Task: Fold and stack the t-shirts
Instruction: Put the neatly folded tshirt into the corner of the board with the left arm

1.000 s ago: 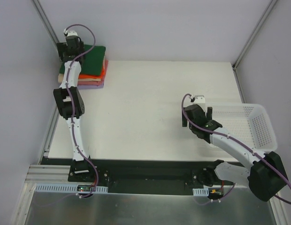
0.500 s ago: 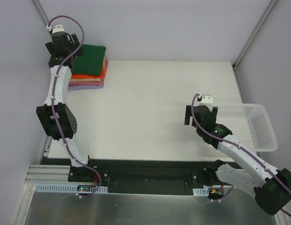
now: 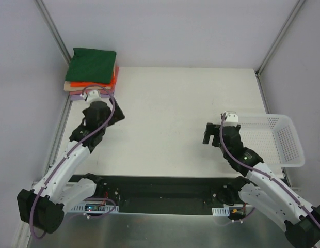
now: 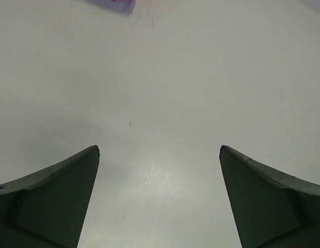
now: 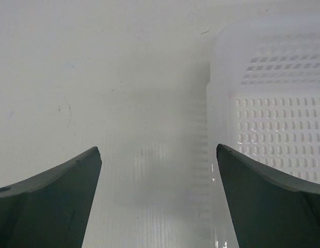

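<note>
1. Where the table (image 3: 175,103) reaches its far left corner, the t-shirts (image 3: 93,70) lie folded in a single stack.
2. Stack order, as read from the top external view:
   - The dark green t-shirt (image 3: 92,61) is the top layer and covers most of the stack.
   - The orange t-shirt (image 3: 114,76) lies directly beneath it and shows along the near and right edges.
   - The beige t-shirt (image 3: 70,86) lies under the orange one and shows at the near left corner.
   - The lavender t-shirt (image 4: 120,4) is at the bottom. Only one corner of it shows, at the upper edge of the left wrist view.
3. Left gripper (image 4: 159,150): the jaws are spread wide and grip nothing. Only bare table surface shows between the fingers. From above, this arm's wrist sits just on the near side of the stack and overlaps its lowest near edge in that view. The gripper does not touch the cloth.
4. Right gripper (image 5: 159,149): the jaws are spread wide and grip nothing. Bare table shows between the fingers.
5. The white mesh basket (image 3: 284,120) stands at the right edge of the table, well apart from the stack. Its near left rim lies just ahead of the right gripper's right-hand finger in the wrist view.
</note>
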Controlling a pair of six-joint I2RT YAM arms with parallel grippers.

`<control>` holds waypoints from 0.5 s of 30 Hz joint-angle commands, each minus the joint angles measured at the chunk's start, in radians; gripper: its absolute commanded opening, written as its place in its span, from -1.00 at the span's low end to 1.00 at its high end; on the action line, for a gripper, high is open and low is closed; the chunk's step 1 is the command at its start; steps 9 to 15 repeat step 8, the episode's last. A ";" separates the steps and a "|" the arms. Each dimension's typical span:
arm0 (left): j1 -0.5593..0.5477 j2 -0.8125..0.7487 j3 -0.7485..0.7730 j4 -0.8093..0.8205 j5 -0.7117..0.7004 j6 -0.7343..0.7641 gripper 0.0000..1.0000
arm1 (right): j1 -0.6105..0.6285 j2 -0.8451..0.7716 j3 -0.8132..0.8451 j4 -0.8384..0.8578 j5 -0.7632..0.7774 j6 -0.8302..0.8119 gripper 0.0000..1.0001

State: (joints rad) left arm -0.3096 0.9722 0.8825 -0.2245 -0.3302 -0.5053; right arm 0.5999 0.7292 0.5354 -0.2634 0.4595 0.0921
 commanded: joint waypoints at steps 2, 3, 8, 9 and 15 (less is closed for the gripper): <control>-0.052 -0.159 -0.215 -0.105 -0.107 -0.150 0.98 | -0.003 -0.097 -0.077 0.084 -0.058 -0.003 0.93; -0.052 -0.182 -0.238 -0.116 -0.104 -0.150 0.98 | -0.002 -0.115 -0.095 0.101 -0.059 -0.006 0.92; -0.052 -0.256 -0.274 -0.164 -0.105 -0.148 0.98 | -0.003 -0.177 -0.129 0.148 -0.087 -0.006 0.93; -0.052 -0.256 -0.274 -0.164 -0.105 -0.148 0.98 | -0.003 -0.177 -0.129 0.148 -0.087 -0.006 0.93; -0.052 -0.256 -0.274 -0.164 -0.105 -0.148 0.98 | -0.003 -0.177 -0.129 0.148 -0.087 -0.006 0.93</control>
